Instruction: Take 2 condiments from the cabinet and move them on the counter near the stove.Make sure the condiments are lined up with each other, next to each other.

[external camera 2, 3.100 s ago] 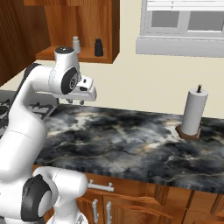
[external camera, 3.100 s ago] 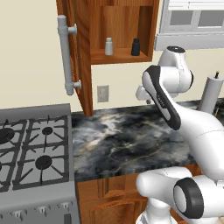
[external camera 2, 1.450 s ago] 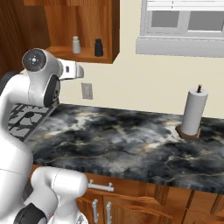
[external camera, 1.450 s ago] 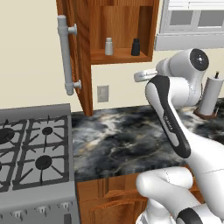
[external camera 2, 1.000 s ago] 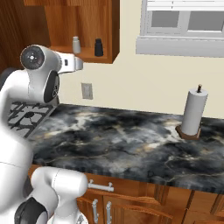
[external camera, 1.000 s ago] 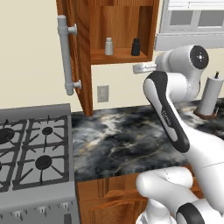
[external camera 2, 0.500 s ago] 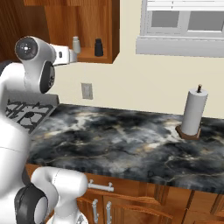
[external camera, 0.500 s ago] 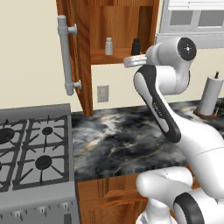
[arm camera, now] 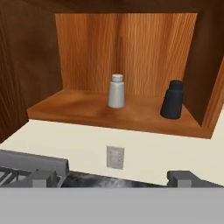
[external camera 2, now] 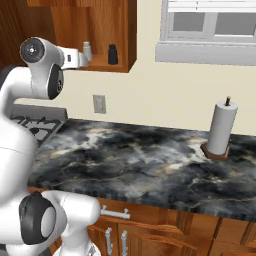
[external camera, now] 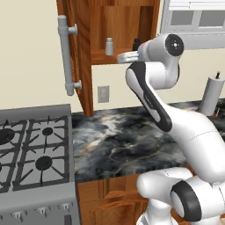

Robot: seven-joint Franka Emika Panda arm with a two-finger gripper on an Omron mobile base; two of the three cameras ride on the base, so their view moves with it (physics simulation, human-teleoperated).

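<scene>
While hand point(arm camera: 112, 178) seems spread, empty | grey shaker point(arm camera: 116, 91), black shaker point(arm camera: 172, 99) upright on cabinet point(arm camera: 131, 48) shelf

— What sort of place is this?
— A home kitchen: a gas stove point(external camera: 30, 154) beside a dark marbled tabletop point(external camera 2: 150, 160), wooden drawers below.
— Anything else?
— An open wall cabinet point(arm camera: 127, 57) (two shakers inside), a paper-towel roll point(external camera 2: 221, 128), a window point(external camera 2: 210, 25).

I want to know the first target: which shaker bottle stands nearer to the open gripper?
The light grey shaker bottle, left of the black one.
</scene>
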